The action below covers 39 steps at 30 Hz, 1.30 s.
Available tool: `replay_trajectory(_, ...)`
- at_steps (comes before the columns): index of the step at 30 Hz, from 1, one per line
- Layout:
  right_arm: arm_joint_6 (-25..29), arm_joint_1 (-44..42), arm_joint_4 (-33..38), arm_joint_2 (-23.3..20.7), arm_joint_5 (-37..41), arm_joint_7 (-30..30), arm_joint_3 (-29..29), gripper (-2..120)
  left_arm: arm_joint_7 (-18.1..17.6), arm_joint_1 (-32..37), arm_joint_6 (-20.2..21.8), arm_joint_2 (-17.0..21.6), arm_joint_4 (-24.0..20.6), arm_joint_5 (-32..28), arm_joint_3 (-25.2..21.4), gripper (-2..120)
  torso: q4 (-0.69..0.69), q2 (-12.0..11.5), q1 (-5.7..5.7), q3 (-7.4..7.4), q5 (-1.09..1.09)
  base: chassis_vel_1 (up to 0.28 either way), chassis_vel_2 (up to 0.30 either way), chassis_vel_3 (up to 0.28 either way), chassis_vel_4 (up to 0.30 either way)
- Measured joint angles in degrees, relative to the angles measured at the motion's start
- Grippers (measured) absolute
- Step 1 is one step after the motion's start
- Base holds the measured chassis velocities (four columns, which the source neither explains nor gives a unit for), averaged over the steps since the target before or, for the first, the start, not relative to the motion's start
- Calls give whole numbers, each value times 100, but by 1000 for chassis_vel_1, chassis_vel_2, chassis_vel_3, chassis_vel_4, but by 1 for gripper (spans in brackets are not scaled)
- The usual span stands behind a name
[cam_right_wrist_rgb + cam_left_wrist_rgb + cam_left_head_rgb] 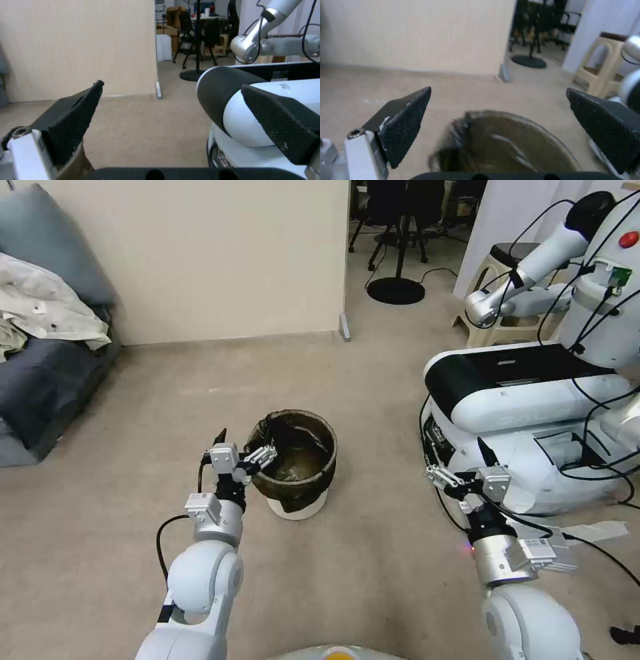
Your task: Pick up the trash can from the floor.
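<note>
Left hand (252, 459): fingers apart, at near rim of trash can (297, 463) on floor (373, 553), ready to straddle rim | right hand (448, 480): apart, idle.

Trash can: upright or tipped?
Upright. The trash can stands on its white base on the floor, mouth facing up; the open left gripper is at its rim.

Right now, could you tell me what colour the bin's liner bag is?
Dark brown-black plastic liner bag, clearest in the head view.
</note>
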Motion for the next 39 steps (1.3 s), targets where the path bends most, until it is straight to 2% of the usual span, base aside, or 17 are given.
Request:
replay_trajectory(1,-13,9,-2,-5,5,1,-3,100,-32,-62,203,51,-27,-146,29,100,0,0,0,0,0,0,0,0,0)
replay_trajectory(3,-48,44,-16,-10,9,5,-34,100,-210,-292,998,211,-110,-710,144,100,0,0,0,0,0,0,0,0,0)
replay_trajectory(4,-48,44,-16,-10,9,5,-34,100,-210,-292,998,211,-110,-710,144,100,0,0,0,0,0,0,0,0,0)
replay_trajectory(6,-75,73,-17,-9,9,9,-60,100,-445,-479,1555,343,-125,-1196,267,100,0,0,0,0,0,0,0,0,0)
replay_trajectory(8,-101,81,-14,-5,8,10,-82,100,-631,-678,1884,468,1,-1545,397,99,-1,0,0,0,0,0,0,0,0)
replay_trajectory(17,-144,51,34,-9,4,20,-93,100,-829,-1180,2136,553,523,-1785,613,99,0,0,0,0,0,0,0,0,0)
replay_trajectory(21,-141,5,40,-2,-6,26,-81,100,-917,-1466,2146,501,741,-1708,646,99,0,0,0,0,0,0,0,0,0)
replay_trajectory(28,-130,-21,40,15,-37,34,-77,100,-991,-1927,2076,534,934,-1763,482,99,-1,0,0,0,0,0,0,0,0)
replay_trajectory(34,-134,-14,39,29,-47,39,-76,100,-987,-2026,1959,555,935,-1849,355,100,0,0,0,0,0,0,0,0,0)
replay_trajectory(39,-145,-7,39,41,-56,51,-79,100,-979,-2020,1920,617,931,-1649,230,100,-1,0,0,0,0,0,0,0,0)
